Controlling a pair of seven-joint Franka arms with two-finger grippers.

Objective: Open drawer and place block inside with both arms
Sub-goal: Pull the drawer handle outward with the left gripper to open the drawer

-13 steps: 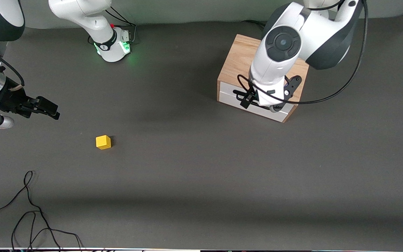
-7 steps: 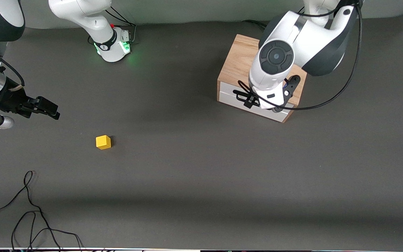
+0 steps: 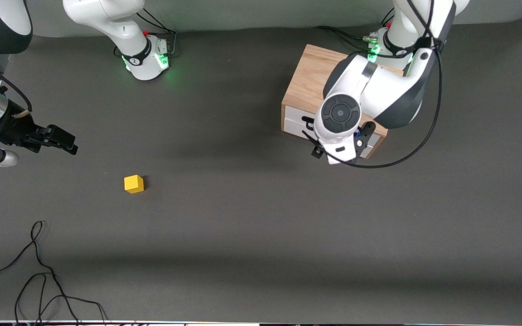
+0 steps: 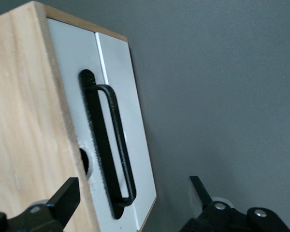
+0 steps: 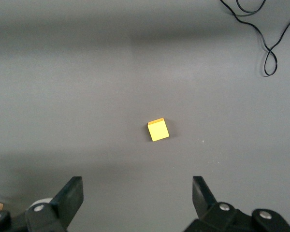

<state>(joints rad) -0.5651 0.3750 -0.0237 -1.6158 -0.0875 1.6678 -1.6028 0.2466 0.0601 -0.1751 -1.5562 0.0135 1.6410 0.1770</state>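
The small yellow block (image 3: 133,184) lies on the dark table toward the right arm's end; it also shows in the right wrist view (image 5: 158,130). The drawer (image 3: 293,123), with its white front and black bar handle (image 4: 113,150), sits shut in the oak box (image 3: 311,77). My left gripper (image 3: 337,156) hangs in front of the drawer front, open and empty (image 4: 134,193), with the handle's end between its fingers, not touching. My right gripper (image 3: 68,144) is open and empty (image 5: 137,193), waiting above the table beside the block.
A loose black cable (image 3: 39,271) lies on the table nearer to the front camera than the block; it also shows in the right wrist view (image 5: 261,29). The arms' green-lit bases (image 3: 152,61) stand along the table's back edge.
My left arm has swung down from over the oak box, and its gripper now hangs in front of the drawer front. The right arm and the block have not moved.
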